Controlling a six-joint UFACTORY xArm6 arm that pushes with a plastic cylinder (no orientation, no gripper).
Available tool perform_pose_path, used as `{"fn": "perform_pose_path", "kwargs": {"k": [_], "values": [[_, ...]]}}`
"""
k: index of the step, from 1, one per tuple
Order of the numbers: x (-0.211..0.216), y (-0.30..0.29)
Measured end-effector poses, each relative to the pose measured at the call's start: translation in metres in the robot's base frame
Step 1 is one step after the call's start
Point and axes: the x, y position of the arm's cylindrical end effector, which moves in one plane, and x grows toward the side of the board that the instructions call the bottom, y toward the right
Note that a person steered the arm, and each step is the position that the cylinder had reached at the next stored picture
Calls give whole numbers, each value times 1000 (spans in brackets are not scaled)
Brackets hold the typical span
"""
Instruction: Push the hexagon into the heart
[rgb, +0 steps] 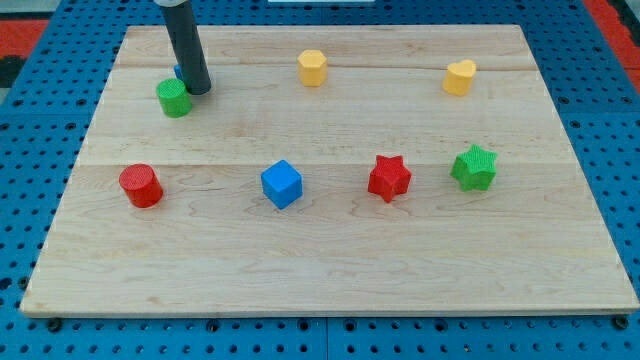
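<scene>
The yellow hexagon (312, 68) sits near the view's top, a little left of centre. The yellow heart (460, 77) sits near the view's top right, well apart from the hexagon. My tip (197, 90) rests on the board at the view's top left, far left of the hexagon. It is right next to a green cylinder (174, 98), at that block's upper right. A sliver of a blue block (179, 70) shows behind the rod, its shape hidden.
A red cylinder (141, 185) is at the left, a blue cube (282, 184) at the centre, a red star (389, 178) and a green star (474, 167) at the right. All lie on a wooden board (330, 270) over a blue perforated table.
</scene>
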Motion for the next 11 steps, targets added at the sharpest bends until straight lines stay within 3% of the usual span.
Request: {"fn": "perform_pose_path", "kwargs": {"k": [1,3,5,6,8,9,11], "values": [[0,2],[-21,60],[-35,194],[-36,202],[-86,188],[-94,212],[-48,268]]}}
